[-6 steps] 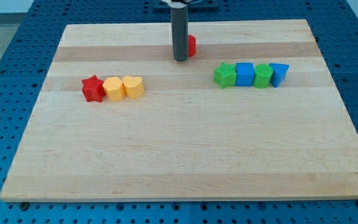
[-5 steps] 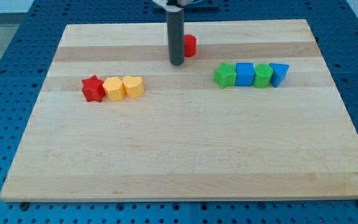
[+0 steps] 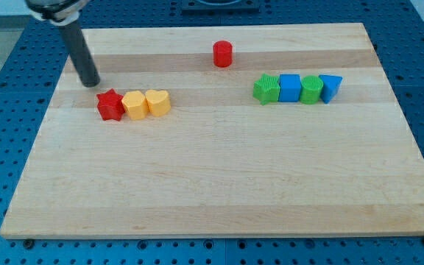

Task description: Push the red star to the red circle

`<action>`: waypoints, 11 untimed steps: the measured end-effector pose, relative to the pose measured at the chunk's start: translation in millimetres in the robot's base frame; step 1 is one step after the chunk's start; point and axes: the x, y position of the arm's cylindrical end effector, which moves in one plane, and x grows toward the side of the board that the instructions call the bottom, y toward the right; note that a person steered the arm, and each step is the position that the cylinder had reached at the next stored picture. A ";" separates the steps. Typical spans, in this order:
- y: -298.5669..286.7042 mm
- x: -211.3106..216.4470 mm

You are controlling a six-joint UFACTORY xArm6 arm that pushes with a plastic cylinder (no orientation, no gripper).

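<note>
While I carry no claw, only a rod, my tip [image 3: 90,82] sits just up-left of the red star [image 3: 110,104]; the red circle [image 3: 222,54] stands well apart toward the view's right.

Pale wooden board [image 3: 219,184] over blue pegboard. At the view's left, a touching row: red star [image 3: 110,105], yellow hexagon [image 3: 134,105], yellow heart [image 3: 157,102]. Near the top, red circle [image 3: 222,54]. At the right, touching: green block [image 3: 266,89], blue cube [image 3: 290,87], green block [image 3: 311,90], blue triangle [image 3: 330,87].
</note>
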 end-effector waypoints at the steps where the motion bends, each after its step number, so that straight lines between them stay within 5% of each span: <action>1: -3.2 45.4; 2: -2.1 94.1; 4: 62.4 109.4; 8: 34.4 33.4; 11: 136.3 -23.7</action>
